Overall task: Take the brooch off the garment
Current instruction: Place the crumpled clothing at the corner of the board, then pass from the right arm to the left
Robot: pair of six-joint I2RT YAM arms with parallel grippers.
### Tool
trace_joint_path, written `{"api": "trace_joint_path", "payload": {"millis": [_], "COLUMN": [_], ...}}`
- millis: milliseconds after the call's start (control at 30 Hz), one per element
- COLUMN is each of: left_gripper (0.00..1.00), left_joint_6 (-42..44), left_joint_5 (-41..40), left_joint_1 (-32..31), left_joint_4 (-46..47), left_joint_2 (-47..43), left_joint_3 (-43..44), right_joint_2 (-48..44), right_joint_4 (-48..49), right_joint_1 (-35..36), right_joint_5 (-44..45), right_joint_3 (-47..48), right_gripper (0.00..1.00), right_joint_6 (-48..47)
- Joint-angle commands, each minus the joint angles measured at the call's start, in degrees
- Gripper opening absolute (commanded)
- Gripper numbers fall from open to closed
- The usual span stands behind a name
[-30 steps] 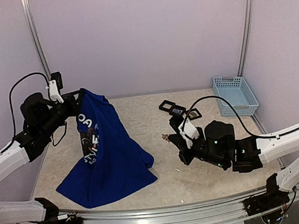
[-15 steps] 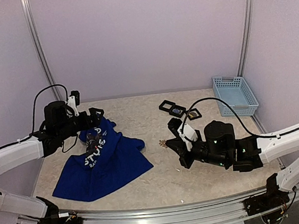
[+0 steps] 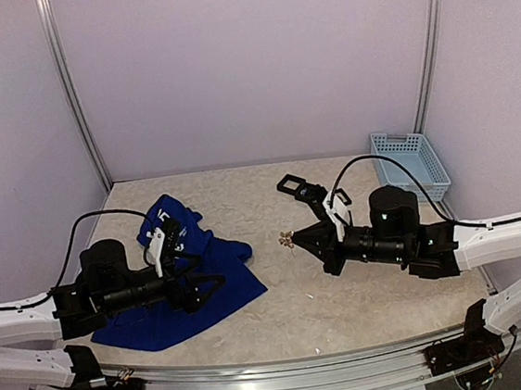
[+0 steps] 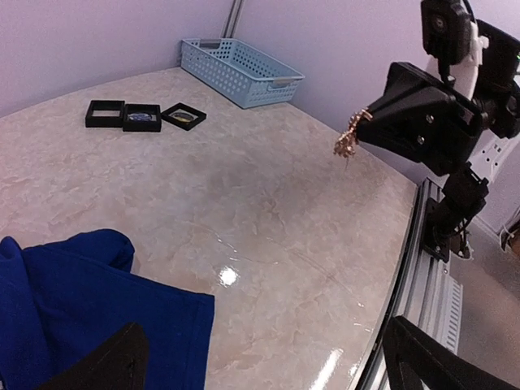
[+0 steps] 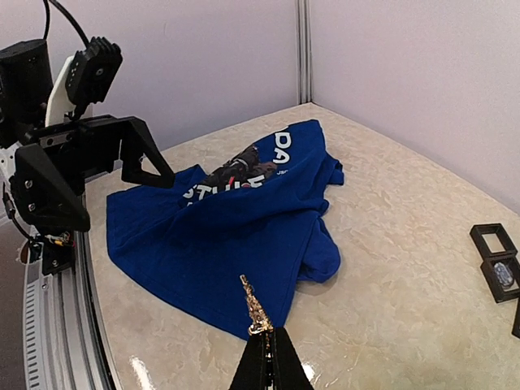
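Two arms worked over the marbled bench point(image 3: 283, 318) as I watched. On the left, the left claw point(image 4: 266, 349) stood spread wide and held nothing, hovering well above the royal-blue T-shirt point(image 5: 244, 227). The shirt lay in a crumpled heap on the left half of the bench, its white lettering and dark graphic facing up.

Right of the shirt, and clear of the cloth, a small gold-coloured brooch point(image 5: 256, 313) hung in the air above bare bench. The right claw point(image 3: 295, 241) had it pinched between closed fingertips, with the ornament sticking out past the tips.

Further right and towards the back sat a row of black square frames point(image 3: 302, 189). Two seemed to hold something small, and one looked empty. A blue basket point(image 3: 407, 135) stood in the far right corner.

To my eye the removal itself was done, and what was in hand was the moving on of the brooch, though I could not tell where it was to go next. That called for a steady pinch in the air, and the right jaws opened only once the brooch was securely where it was meant to go.
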Motion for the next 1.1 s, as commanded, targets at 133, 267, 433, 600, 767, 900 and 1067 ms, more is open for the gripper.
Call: {"api": "trace_joint_path", "payload": {"millis": [133, 267, 433, 600, 767, 900, 1067], "left_gripper": [0.99, 0.99, 0.99, 0.99, 0.85, 0.61, 0.46], "left_joint_6": [6.63, 6.55, 5.61, 4.93, 4.56, 4.53, 4.47], "left_joint_5": [3.58, 9.63, 11.50, 14.20, 18.70, 18.21, 18.43], "left_joint_1": [-5.20, -6.31, -6.74, -6.74, -6.73, -6.73, -6.74], "left_joint_4": [1.42, 4.83, 6.98, 9.23, 11.21, 10.80, 10.47], "left_joint_2": [4.51, 11.11, 15.45, 16.97, 17.85, 17.25, 17.59], "left_joint_3": [-0.57, -0.11, 0.72, 0.89, 0.78, 0.61, 0.81], "right_joint_2": [9.76, 13.85, 16.76, 19.25, 21.80, 22.64, 22.82], "right_joint_4": [-1.34, -3.27, -4.27, -5.26, -7.78, -8.45, -9.04], "right_joint_1": [-2.81, -2.84, -2.77, -2.53, -0.46, -0.18, -0.04], "right_joint_5": [-22.94, -29.28, -34.31, -35.66, -36.62, -37.00, -37.27], "right_joint_3": [3.52, 6.36, 8.09, 9.33, 11.57, 12.10, 12.47], "right_gripper": [0.00, 0.00, 0.00, 0.00, 0.00, 0.00, 0.00], "right_joint_6": [1.76, 1.57, 1.24, 1.23, -0.56, -1.05, -1.26]}}
